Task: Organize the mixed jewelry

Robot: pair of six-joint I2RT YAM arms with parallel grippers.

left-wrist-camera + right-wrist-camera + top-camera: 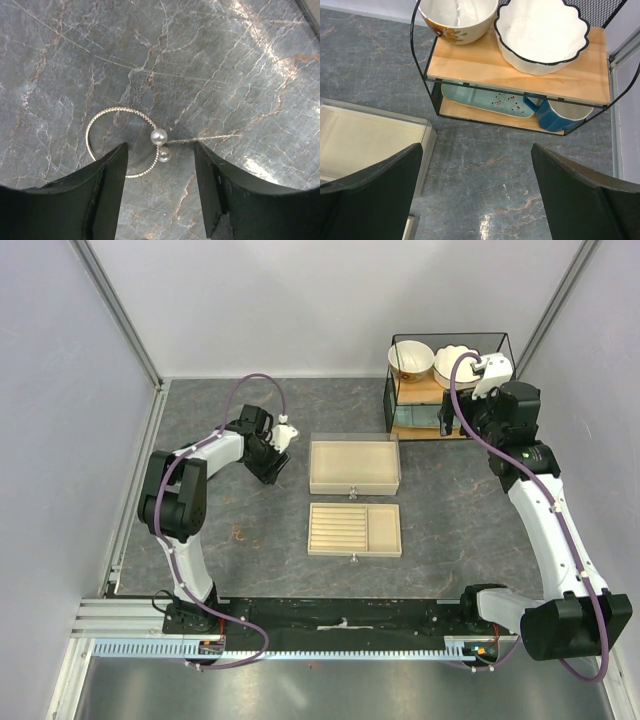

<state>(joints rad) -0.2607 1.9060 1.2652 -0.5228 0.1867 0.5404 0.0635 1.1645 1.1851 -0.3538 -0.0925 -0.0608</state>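
A thin silvery wire hoop point(120, 108) with two small pearls point(159, 136) lies flat on the grey marbled table. My left gripper point(160, 147) is open and hovers just over it. The left finger point(107, 175) covers the hoop's lower left arc, and the pearls sit between the two tips. In the top view the left gripper point(270, 468) is just left of the upper beige box, and the hoop is too small to see there. My right gripper point(477, 150) is open and empty over bare table near the rack. Tiny gold-brown rings show on the table at the front left in the top view.
A plain beige box point(354, 466) stands mid-table, with a beige slotted tray point(354, 530) in front of it. A black wire rack point(440, 390) at the back right holds two bowls point(542, 32), a teal plate point(480, 97) and a blue mug point(555, 115). The box corner point(370, 135) is left of my right gripper.
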